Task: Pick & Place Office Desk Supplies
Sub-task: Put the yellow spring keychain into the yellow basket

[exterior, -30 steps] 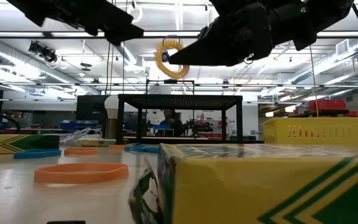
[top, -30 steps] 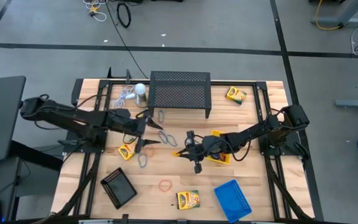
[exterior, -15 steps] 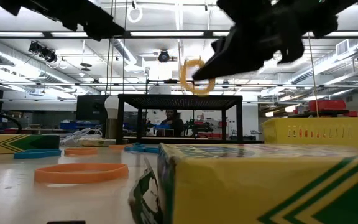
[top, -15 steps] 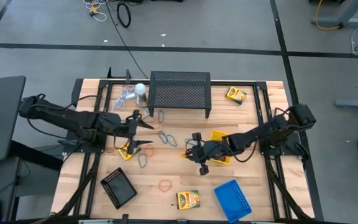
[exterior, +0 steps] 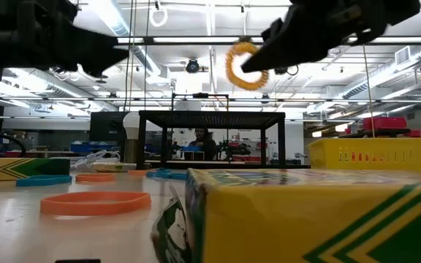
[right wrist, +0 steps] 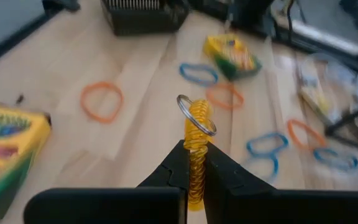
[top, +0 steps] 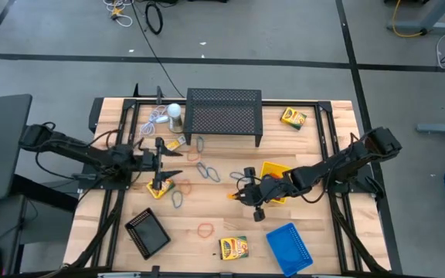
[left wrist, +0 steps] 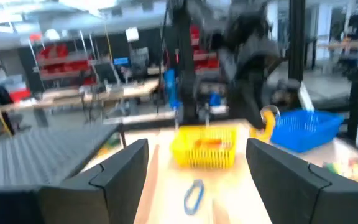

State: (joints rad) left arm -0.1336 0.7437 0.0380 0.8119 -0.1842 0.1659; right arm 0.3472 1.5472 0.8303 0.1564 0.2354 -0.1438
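Since a second ago my right end effector [top: 236, 196] has slid toward the yellow tray [top: 273, 171] just behind it, and my left end effector [top: 170, 164] has pulled back toward its own side. My right fingers are pinched shut on a yellow coiled band [right wrist: 196, 134], lifted clear of the table [top: 207, 212]. My left fingers stand wide apart, holding nothing, above a crayon box [top: 159, 188]. Loose orange and blue bands lie between the two.
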